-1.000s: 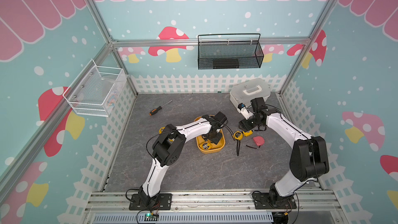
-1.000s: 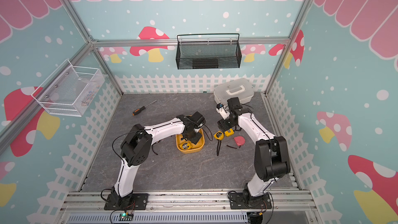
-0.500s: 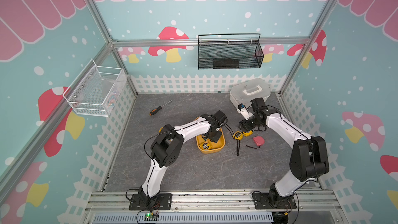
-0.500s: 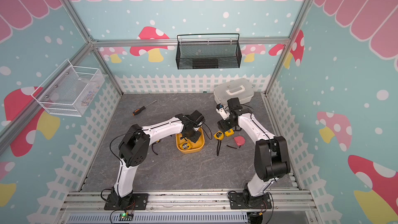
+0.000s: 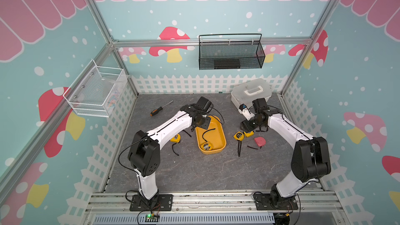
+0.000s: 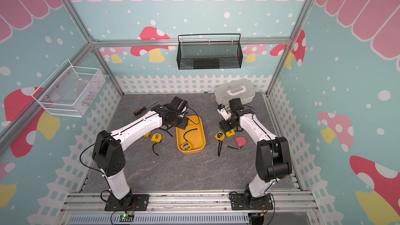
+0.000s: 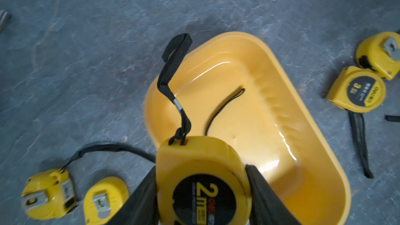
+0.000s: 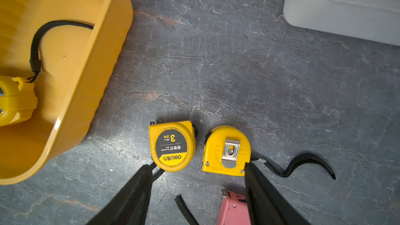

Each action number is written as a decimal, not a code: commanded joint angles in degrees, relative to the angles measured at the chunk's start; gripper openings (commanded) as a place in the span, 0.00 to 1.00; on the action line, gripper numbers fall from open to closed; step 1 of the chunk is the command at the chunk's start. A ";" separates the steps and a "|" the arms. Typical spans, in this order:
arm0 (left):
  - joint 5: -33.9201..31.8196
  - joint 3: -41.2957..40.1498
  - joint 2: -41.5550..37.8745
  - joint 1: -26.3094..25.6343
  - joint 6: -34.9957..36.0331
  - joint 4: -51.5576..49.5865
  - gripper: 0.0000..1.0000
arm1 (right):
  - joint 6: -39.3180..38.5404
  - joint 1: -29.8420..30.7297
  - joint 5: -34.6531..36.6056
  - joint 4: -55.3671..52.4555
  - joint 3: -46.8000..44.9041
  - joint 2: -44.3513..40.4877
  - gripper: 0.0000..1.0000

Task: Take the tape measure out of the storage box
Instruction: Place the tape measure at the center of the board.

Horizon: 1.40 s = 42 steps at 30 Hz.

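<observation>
Looking down in a top view, I have the storage box (image 5: 214, 139) mid-table, its long axis running 12 to 6 o'clock. My left gripper (image 7: 200, 169) sits over the box's 11 o'clock corner, fingers (image 7: 140, 202) clamped on both flanks of a yellow tape measure (image 7: 203, 182) whose label faces the wrist camera. Its black strap (image 7: 173, 68) reaches out past the rim. How high it sits above the rim I cannot tell. A second tape measure (image 5: 205, 147) lies inside the box at the 6 o'clock end.

At the box's 3 o'clock my right gripper (image 8: 197, 166) hangs with its fingers (image 8: 134, 195) spread, gripping nothing. Just beyond the tips lie a label-up tape measure (image 8: 172, 146) and a clip-up tape measure (image 8: 227, 148); one tip meets the clip-up one's corner. A pink tape measure (image 8: 233, 208) shows between the fingers. The white case (image 5: 251, 93) stands at 1 o'clock.
</observation>
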 commanded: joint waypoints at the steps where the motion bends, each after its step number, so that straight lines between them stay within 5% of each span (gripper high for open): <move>1: -2.98 -3.86 -5.36 3.59 -2.03 -0.90 0.54 | -0.10 -0.23 -1.12 -0.62 -0.58 -0.66 0.68; 11: -3.81 -16.95 -16.63 15.82 -3.72 -1.51 0.55 | 0.18 -0.25 -2.08 -0.46 -0.32 0.11 0.67; 23: -2.32 -30.55 -18.49 24.25 -7.54 2.00 0.55 | 0.54 -0.21 -4.24 -0.14 0.29 1.25 0.65; 42: 0.35 -35.17 -11.43 26.59 -8.03 7.25 0.56 | 1.41 -0.18 -4.45 -0.26 0.74 2.38 0.64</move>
